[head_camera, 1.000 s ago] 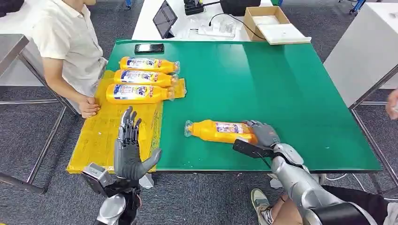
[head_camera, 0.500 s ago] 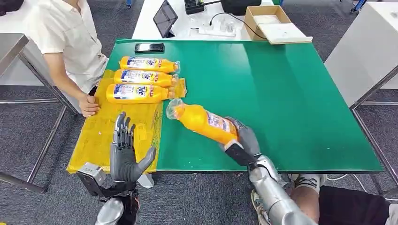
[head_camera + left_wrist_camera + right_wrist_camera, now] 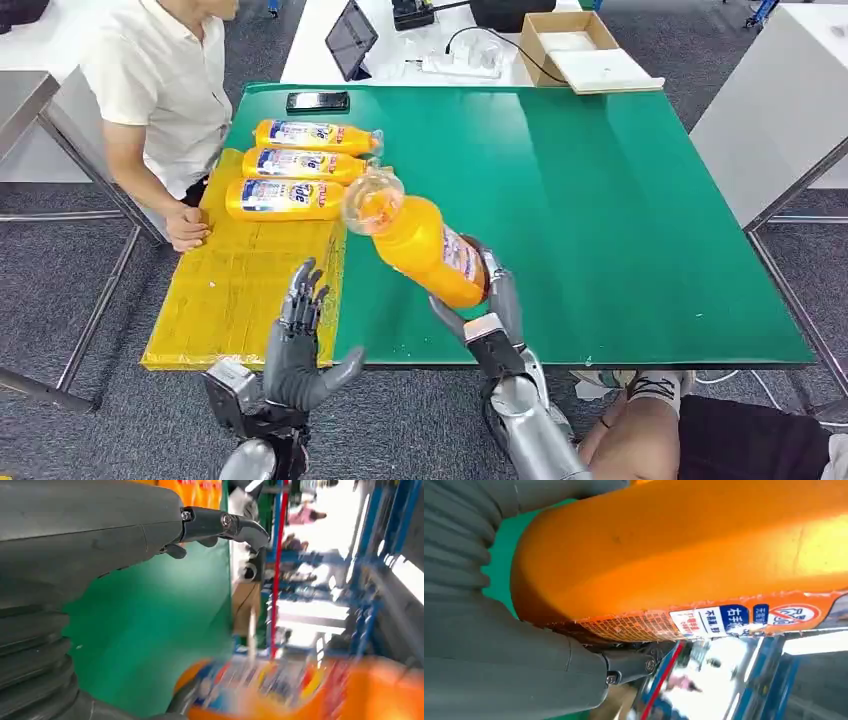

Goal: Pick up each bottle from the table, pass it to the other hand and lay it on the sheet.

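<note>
My right hand (image 3: 492,300) grips the base of an orange bottle (image 3: 420,245) and holds it in the air, cap end tilted toward the sheet; up close the bottle (image 3: 684,555) lies against the right hand (image 3: 514,650). My left hand (image 3: 298,340) is raised with fingers spread, holding nothing, beside the yellow sheet's (image 3: 230,290) near edge. In the left wrist view the left hand (image 3: 100,525) is open and the bottle (image 3: 310,690) looms blurred. Three orange bottles (image 3: 300,165) lie side by side on the sheet's far end.
A person in a white shirt (image 3: 165,85) sits at the table's left, one hand (image 3: 187,226) resting on the sheet. A black phone (image 3: 318,101) lies at the green table's (image 3: 620,220) far edge. Behind it, another table carries a tablet (image 3: 351,40) and a cardboard box (image 3: 575,45).
My right hand has lifted the bottle off the table and swung it left and upward toward my left hand. My left hand has shifted right, closer to the table.
</note>
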